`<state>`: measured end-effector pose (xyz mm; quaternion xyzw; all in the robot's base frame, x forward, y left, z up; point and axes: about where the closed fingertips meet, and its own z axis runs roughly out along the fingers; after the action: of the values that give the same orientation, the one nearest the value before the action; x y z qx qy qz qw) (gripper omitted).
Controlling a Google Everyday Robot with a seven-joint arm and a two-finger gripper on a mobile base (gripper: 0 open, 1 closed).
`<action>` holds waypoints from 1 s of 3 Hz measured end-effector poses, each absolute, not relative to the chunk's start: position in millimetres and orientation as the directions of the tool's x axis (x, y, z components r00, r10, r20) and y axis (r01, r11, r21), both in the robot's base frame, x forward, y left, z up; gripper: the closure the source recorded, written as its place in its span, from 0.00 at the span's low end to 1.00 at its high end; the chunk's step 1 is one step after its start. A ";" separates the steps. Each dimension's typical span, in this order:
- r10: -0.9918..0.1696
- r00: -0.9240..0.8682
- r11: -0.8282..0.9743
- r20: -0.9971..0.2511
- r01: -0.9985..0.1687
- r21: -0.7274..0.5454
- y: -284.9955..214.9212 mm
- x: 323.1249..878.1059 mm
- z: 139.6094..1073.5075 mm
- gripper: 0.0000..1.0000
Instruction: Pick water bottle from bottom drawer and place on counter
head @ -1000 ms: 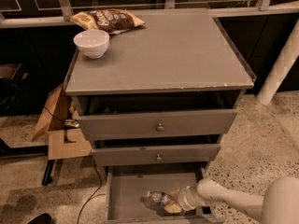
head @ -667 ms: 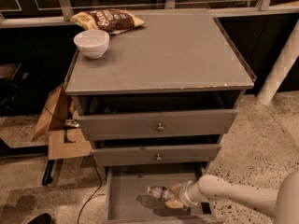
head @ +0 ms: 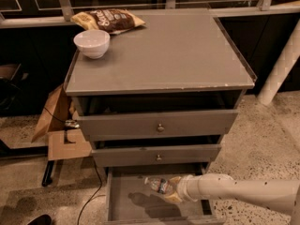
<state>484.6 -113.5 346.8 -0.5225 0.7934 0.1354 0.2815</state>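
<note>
The water bottle (head: pixel 158 185) is a small clear bottle with a dark label band. It hangs over the open bottom drawer (head: pixel 123 197), lifted off its grey floor, with its shadow below. My gripper (head: pixel 172 190) comes in from the lower right on a white arm and is shut on the bottle's base end. The bottle points up and to the left. The grey counter (head: pixel 178 50) tops the cabinet above.
A white bowl (head: pixel 92 42) and a chip bag (head: pixel 108 19) sit at the counter's back left. Two upper drawers with knobs (head: pixel 160 127) are slightly open. Cardboard (head: pixel 56 121) and a cable lie on the floor left. A white post (head: pixel 281 64) stands right.
The gripper has risen with the water bottle, which has left the drawer floor and now hangs higher, close under the middle drawer front.
</note>
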 end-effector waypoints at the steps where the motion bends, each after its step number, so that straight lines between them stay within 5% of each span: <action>1: -0.753 -0.296 0.417 -0.588 -0.905 -0.079 -113.5 484.6 346.9 1.00; 3: -0.771 -0.276 0.368 -0.575 -0.929 -0.048 -102.2 473.7 413.0 1.00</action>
<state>473.7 -102.2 413.0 -0.5416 0.7843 0.1504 0.2625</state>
